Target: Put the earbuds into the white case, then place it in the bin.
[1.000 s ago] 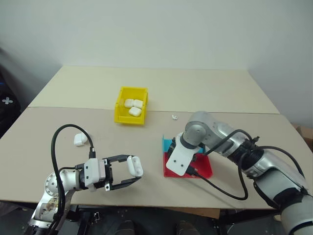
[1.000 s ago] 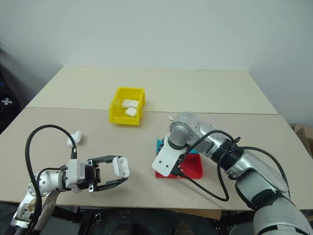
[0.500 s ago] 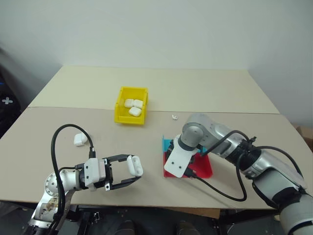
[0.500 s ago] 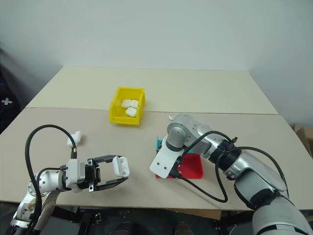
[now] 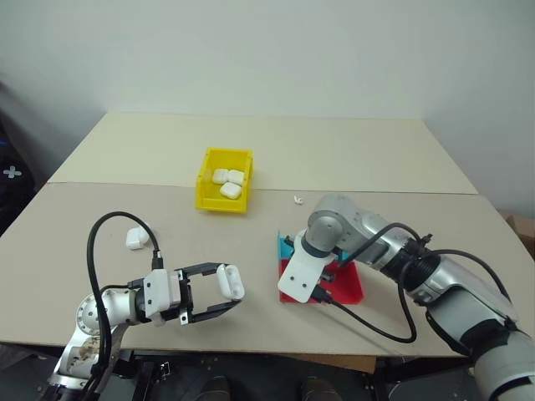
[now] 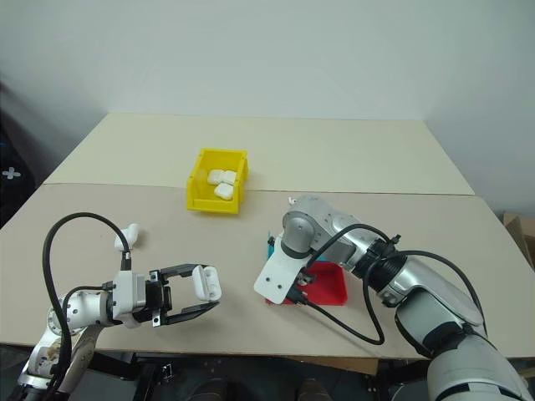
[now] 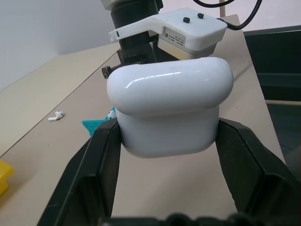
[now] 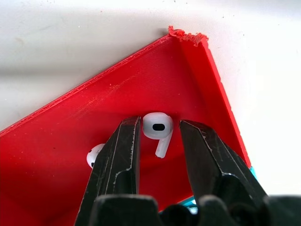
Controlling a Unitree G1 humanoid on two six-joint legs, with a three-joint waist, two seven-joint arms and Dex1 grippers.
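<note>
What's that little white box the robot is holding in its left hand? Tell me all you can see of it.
It is the white case, a small glossy rounded box that looks like hard plastic. A seam shows where the domed lid meets the lower body; the lid is open. The left gripper holds it clear of the table, its two black fingers pressed against opposite sides of the lower body. Nothing else touches it.

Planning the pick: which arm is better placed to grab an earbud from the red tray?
Right: the right gripper straddles an earbud in the red tray; the left gripper holds the white case.
</note>
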